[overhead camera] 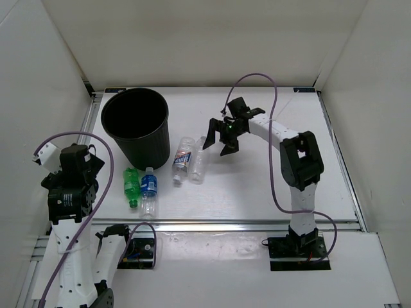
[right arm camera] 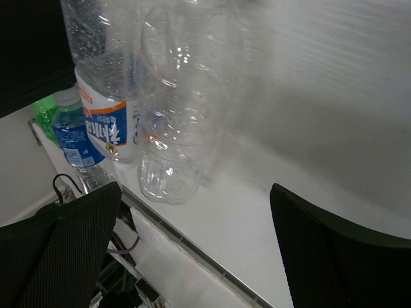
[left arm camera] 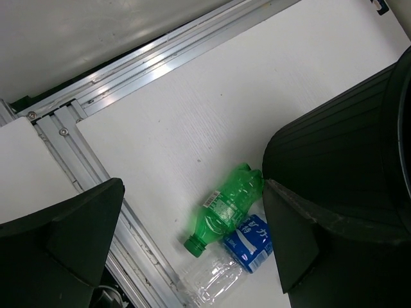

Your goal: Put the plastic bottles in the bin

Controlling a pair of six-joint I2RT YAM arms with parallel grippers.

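Note:
The round black bin (overhead camera: pixel 136 123) stands at the back left. All the bottles lie on the table. The green bottle (overhead camera: pixel 131 186) and the clear bottle with a blue label (overhead camera: pixel 149 190) lie side by side in front of the bin; both show in the left wrist view, green (left arm camera: pixel 225 208) and blue label (left arm camera: pixel 249 240). The bottle with a white-blue label (overhead camera: pixel 183 159) and the plain clear bottle (overhead camera: pixel 200 163) lie right of the bin; the right wrist view shows them too (right arm camera: pixel 106 96) (right arm camera: pixel 183 102). My right gripper (overhead camera: pixel 219 136) is open, just right of the plain clear bottle. My left gripper (overhead camera: pixel 96 168) is open, left of the green bottle.
White walls enclose the table on three sides. An aluminium rail (overhead camera: pixel 244 226) runs along the near edge, also seen in the left wrist view (left arm camera: pixel 135 231). A purple cable (overhead camera: pixel 273 160) loops off the right arm.

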